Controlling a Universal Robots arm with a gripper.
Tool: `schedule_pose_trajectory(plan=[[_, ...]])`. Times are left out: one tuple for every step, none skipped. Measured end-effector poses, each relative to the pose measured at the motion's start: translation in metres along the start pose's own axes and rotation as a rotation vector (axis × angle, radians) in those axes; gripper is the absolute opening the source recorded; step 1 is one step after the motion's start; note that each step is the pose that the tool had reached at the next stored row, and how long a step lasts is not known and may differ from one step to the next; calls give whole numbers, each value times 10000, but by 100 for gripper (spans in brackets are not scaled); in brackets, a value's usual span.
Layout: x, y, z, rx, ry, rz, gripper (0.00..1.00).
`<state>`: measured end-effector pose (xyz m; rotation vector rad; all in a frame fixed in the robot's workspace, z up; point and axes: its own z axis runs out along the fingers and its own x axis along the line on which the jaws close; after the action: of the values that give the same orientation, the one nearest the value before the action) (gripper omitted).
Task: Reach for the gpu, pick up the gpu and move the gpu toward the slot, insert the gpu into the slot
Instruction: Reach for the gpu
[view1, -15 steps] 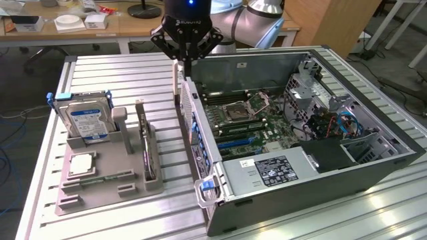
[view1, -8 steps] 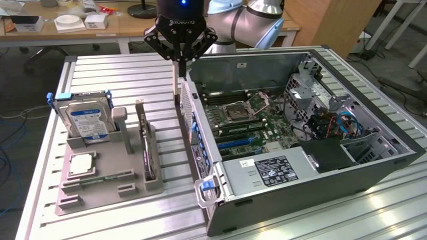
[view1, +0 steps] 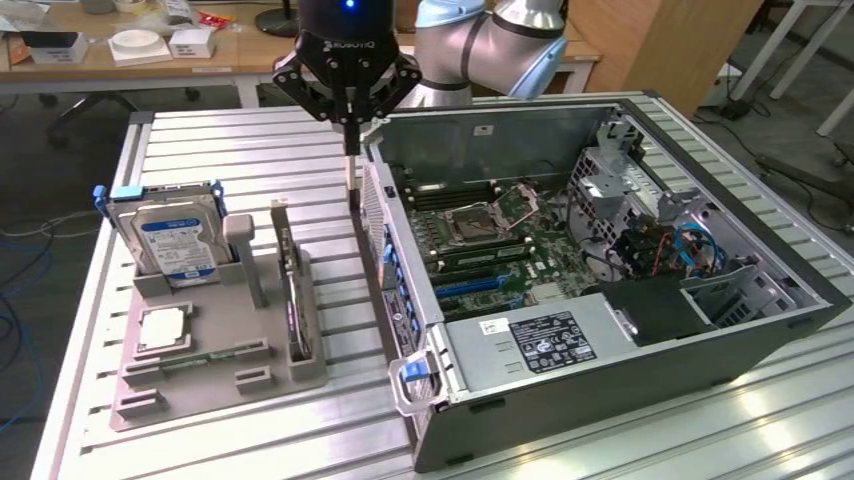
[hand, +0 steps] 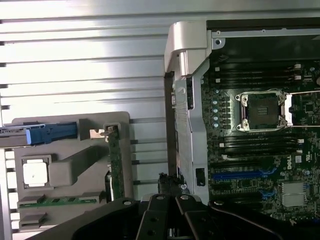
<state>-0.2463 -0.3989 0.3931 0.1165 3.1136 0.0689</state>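
A single robot arm works over a slatted metal table (view1: 227, 150). Its pincer (view1: 352, 172) hangs with its fingers pressed together, clenched on nothing, their tips pointing straight down. It hovers above the strip of bare table between a grey holder (view1: 214, 392) and an open computer case (view1: 497, 140), close to the case's far corner.

The gpu (view1: 291, 300) stands on its long edge in a groove of the grey holder, untouched. It is a thin dark card. In the exterior view it lies toward the left of the pincer and nearer the camera, lower than the fingertips and clearly apart from them. Its long axis runs from far to near, roughly parallel to the case's side wall, so the pincer sits alongside the card, a little to one side, not above its middle.

In the wrist view the gpu (hand: 116, 165) shows as a narrow green-edged strip, just beside the pincer (hand: 169, 189) left of the frame's centre.

The holder also carries a blue-labelled hard drive (view1: 167, 240) standing upright and a small square silver chip (view1: 160, 328) lying flat. Inside the case, the motherboard (view1: 497, 240) lies open to view, with a blue slot (view1: 467, 286) on it, which seems to be the card's destination. Reaching for the card looks like the step in hand.
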Motion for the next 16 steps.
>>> schedule_pose_trajectory(plan=[[17,-1,-1,0,1,0,10],[36,-3,-1,1,1,0,10],[59,-4,-1,1,0,0,10],[81,-6,-2,1,1,1,10],[104,-8,-2,0,0,1,10],[127,-10,-2,0,0,1,10],[149,-11,-2,0,0,1,10],[173,-13,-3,-1,-1,1,10],[194,-15,-3,0,0,0,10],[215,-16,-3,0,0,0,10],[236,-18,-4,0,0,0,10],[258,-20,-4,0,0,-1,10],[279,-21,-5,0,1,0,10],[301,-23,-5,0,0,1,10],[322,-24,-5,0,0,1,10],[342,-26,-6,0,0,1,10]])
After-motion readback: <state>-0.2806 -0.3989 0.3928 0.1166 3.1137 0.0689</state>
